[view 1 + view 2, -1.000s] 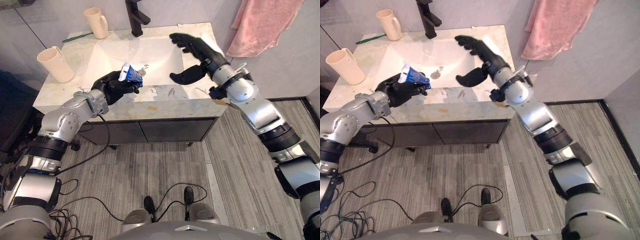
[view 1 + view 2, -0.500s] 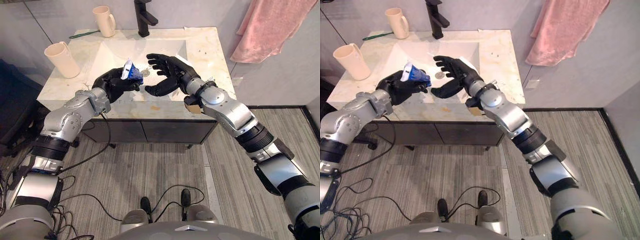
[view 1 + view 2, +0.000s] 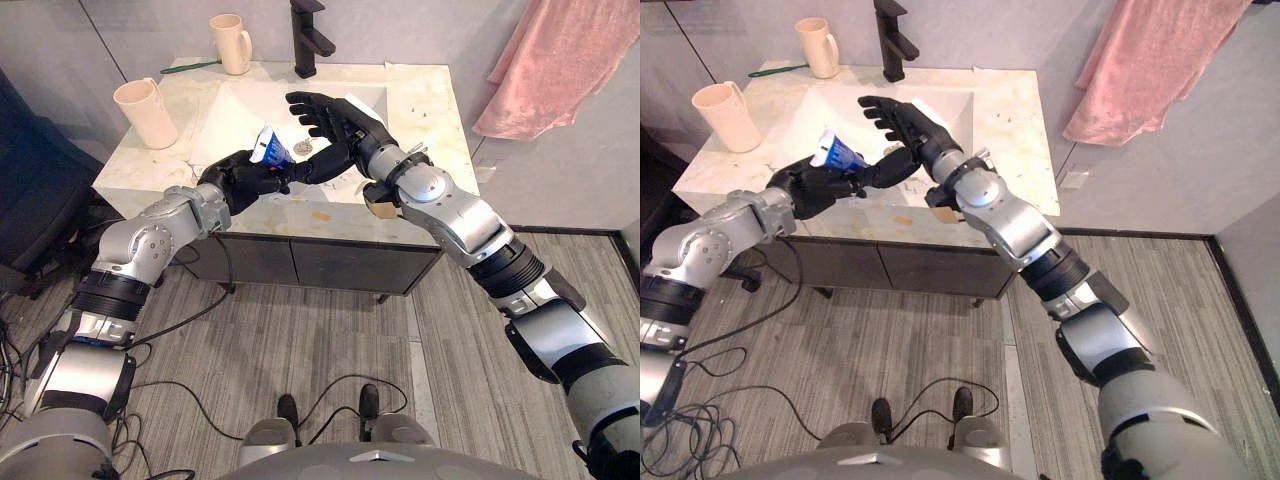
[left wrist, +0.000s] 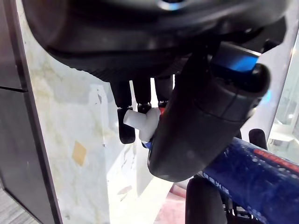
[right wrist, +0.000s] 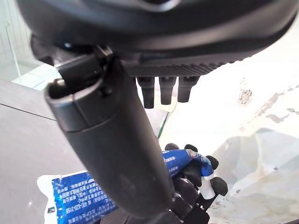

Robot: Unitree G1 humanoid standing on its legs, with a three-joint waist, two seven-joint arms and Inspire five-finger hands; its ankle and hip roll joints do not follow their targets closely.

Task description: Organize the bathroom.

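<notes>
Blue toothpaste tube [image 3: 270, 149] clenched in left hand [image 3: 240, 181] | right hand [image 3: 328, 125] fingers spread beside it

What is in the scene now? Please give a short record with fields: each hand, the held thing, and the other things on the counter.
left hand: shut on the tube, over the counter's front edge
tube: blue and white, flat end up
right hand: open, fingers spread above the sink, thumb close to the tube
sink: white basin set in the counter
counter: pale marble
cups: one cup at the left edge, another cup at the back
toothbrush: green, lying beside the back cup
faucet: black
towel: pink, hanging on the back wall
</notes>
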